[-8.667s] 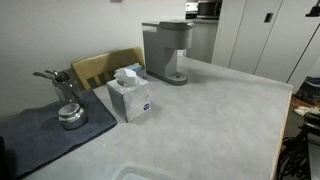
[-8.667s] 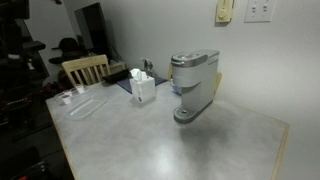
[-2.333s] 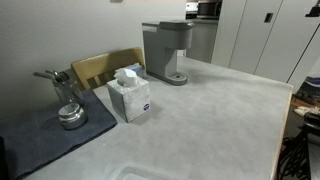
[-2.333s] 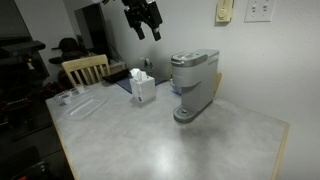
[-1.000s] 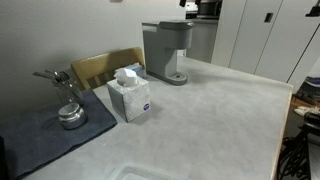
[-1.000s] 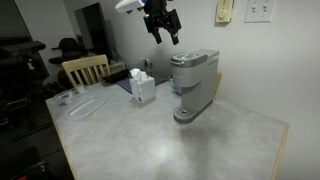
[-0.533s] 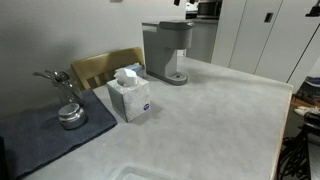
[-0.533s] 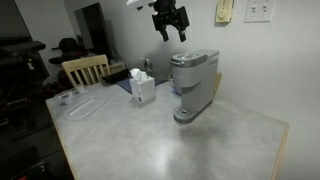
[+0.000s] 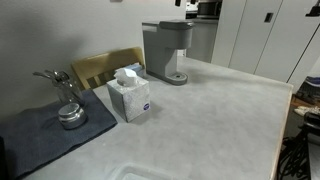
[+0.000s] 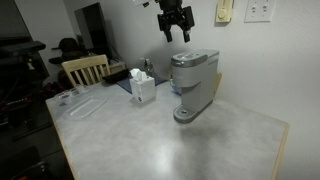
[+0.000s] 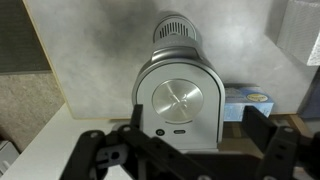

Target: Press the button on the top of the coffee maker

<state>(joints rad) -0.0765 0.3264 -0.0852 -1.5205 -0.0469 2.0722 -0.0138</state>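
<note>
The coffee maker is a tall grey box with a grey top, standing at the back of the table in both exterior views (image 9: 166,50) (image 10: 195,80). My gripper (image 10: 176,28) hangs in the air just above its head end, apart from it. In the wrist view I look straight down on the coffee maker (image 11: 180,105). Its round silver lid and two small buttons (image 11: 170,130) on the top panel show between my fingers. My gripper (image 11: 197,125) is open and empty. The round drip base (image 11: 176,30) shows beyond the head.
A white-and-blue tissue box (image 9: 130,96) (image 10: 143,87) stands beside the coffee maker. A wooden chair (image 9: 100,68) stands behind the table. A dark mat with metal ware (image 9: 66,112) lies at one end. A clear tray (image 10: 85,105) lies on the table.
My gripper has moved sideways through the air from over the tissue box side to above the coffee maker's top. Nothing on the table has moved.
</note>
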